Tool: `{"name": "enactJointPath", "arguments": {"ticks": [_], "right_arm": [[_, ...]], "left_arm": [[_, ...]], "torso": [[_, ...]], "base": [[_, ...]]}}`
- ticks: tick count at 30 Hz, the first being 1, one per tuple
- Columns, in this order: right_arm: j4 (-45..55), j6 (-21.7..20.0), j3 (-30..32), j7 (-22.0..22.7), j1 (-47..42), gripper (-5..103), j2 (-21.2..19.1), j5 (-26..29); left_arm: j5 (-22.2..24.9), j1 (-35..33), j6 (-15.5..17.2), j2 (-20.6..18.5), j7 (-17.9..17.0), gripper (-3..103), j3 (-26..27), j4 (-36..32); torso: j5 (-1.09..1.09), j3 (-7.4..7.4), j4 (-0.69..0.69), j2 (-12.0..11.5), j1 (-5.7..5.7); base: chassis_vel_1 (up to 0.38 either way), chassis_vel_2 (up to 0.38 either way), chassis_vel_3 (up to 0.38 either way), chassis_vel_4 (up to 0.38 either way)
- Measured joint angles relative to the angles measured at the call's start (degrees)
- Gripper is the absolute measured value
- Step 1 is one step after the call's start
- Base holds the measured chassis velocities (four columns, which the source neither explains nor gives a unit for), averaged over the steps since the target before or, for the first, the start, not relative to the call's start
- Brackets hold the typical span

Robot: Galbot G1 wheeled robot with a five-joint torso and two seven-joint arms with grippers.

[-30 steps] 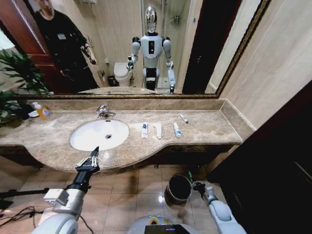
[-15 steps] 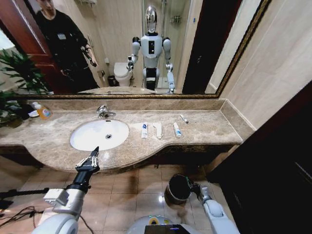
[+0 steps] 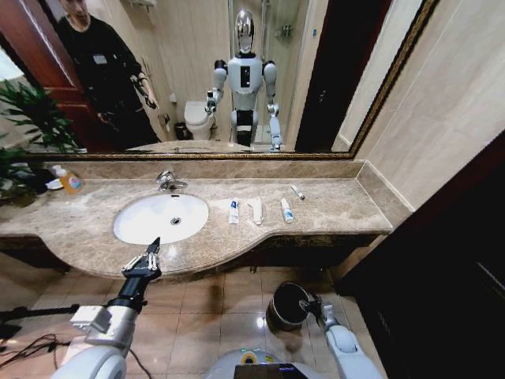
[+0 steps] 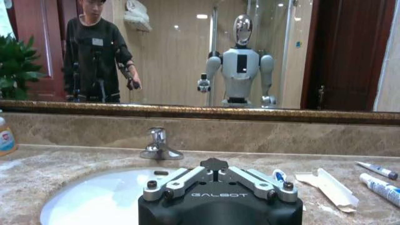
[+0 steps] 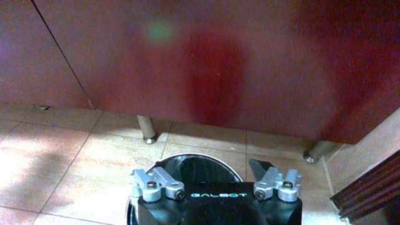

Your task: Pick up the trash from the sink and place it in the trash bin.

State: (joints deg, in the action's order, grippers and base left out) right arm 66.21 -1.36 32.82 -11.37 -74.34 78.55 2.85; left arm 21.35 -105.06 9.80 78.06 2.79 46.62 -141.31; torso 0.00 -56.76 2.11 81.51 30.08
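The trash [image 3: 256, 210] lies in a row on the marble counter beside the sink [image 3: 161, 218], not in the basin: from my head, my left gripper [image 3: 143, 261] hangs at the counter's front edge, fingers closed and empty, while my right gripper [image 3: 312, 303] sits low at the trash bin [image 3: 288, 305]. From my left wrist, the white packet [image 4: 330, 186] looks flat, so a pinch could slip. From my right wrist, the fingers stand apart, holding nothing I can see; lowering carelessly could clip the rim.
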Motion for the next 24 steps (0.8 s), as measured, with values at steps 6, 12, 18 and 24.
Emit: {"name": "enactJointPath", "arguments": {"ticks": [6,12,18,24], "right_arm": [[0.20,0.00,0.17,0.01,-0.23,100,0.05,0.09],[0.57,-0.02,0.24,0.17,-0.38,100,0.23,0.14],[1.50,-0.28,0.51,0.18,-0.81,100,0.37,0.62],[7.22,-2.43,0.74,0.30,-2.90,100,-0.57,6.83]], "left_arm": [[0.00,0.00,0.00,0.00,0.00,0,0.00,0.00],[0.00,0.00,0.00,0.00,0.00,0,0.00,0.00],[0.00,0.00,0.00,0.00,0.00,0,0.00,0.00],[0.00,0.00,0.00,0.00,0.00,0,0.00,0.00]], "torso": [[0.00,0.00,0.00,0.00,0.00],[0.00,0.00,0.00,0.00,0.00],[0.00,0.00,0.00,0.00,0.00],[0.00,0.00,0.00,0.00,0.00]], "base": [[0.000,0.000,0.000,0.000],[0.000,0.000,0.000,0.000],[0.000,0.000,0.000,0.000],[0.000,0.000,0.000,0.000]]}}
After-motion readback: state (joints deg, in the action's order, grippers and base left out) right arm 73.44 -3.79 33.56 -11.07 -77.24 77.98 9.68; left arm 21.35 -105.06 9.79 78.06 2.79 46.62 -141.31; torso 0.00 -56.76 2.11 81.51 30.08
